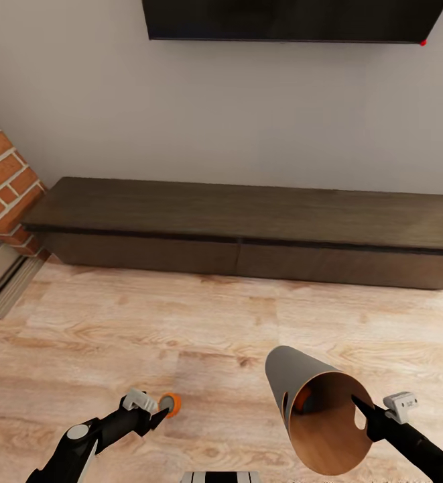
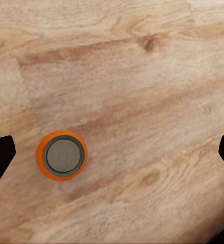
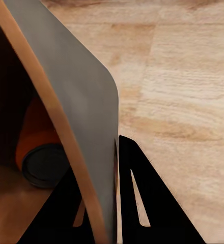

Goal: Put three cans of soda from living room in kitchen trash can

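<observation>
— One can (image 3: 40,147) is already in the bin (image 1: 295,386), an orange one lying against the copper wall. The right gripper (image 1: 363,410) is clamped on the bin's rim, holding it tilted with the mouth towards the robot.

— And the second?

— Standing on the floor (image 1: 181,322), orange (image 2: 61,155), between the spread fingers of the left gripper (image 1: 159,414), nearer one finger, not yet held.

— So roughly a third done?

— I'd say so. That can needs grabbing, the third one isn't accounted for, and the bin belongs in the kitchen.
</observation>
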Controlling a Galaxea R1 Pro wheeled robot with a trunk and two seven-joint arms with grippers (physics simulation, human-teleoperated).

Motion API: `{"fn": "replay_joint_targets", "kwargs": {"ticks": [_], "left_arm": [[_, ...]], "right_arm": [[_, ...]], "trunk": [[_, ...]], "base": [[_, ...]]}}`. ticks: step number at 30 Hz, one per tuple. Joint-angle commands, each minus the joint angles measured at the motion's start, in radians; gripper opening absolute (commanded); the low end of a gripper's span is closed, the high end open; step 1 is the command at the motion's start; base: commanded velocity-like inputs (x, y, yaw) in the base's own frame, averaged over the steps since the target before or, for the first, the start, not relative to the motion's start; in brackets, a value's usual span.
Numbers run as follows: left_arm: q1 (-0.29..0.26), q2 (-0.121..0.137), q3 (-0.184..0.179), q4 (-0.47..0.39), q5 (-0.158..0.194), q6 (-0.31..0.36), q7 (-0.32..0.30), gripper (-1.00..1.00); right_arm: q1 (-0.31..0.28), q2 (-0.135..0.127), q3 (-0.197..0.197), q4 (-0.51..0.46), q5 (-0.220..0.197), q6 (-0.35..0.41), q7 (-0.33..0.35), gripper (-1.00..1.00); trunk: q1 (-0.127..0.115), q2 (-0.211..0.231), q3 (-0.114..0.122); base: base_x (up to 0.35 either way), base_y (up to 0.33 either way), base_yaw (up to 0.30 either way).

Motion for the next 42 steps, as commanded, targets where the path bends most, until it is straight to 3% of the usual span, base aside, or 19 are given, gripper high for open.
{"fn": "replay_joint_targets", "kwargs": {"ticks": [1,17,29,42], "left_arm": [[0.000,0.000,0.000,0.000,0.000,0.000,0.001,1.00],[0.000,0.000,-0.001,0.001,-0.001,-0.002,0.006,1.00],[0.000,0.000,-0.001,0.001,0.000,-0.001,0.005,1.00],[0.000,0.000,0.000,0.000,0.000,-0.002,0.007,1.00]], "right_arm": [[0.000,0.000,0.000,-0.001,-0.007,0.003,0.008,-1.00],[0.000,0.000,0.001,0.002,-0.007,0.003,0.009,-1.00],[0.000,0.000,0.002,0.002,-0.007,0.003,0.010,-1.00],[0.000,0.014,0.000,0.002,-0.007,0.002,0.011,-1.00]], "trunk": [[0.000,0.000,0.000],[0.000,0.000,0.000],[0.000,0.000,0.000],[0.000,0.000,0.000]], "base": [[0.000,0.063,-0.107],[-0.201,0.020,-0.027],[-0.292,0.129,-0.186],[-0.028,0.049,-0.034]]}}
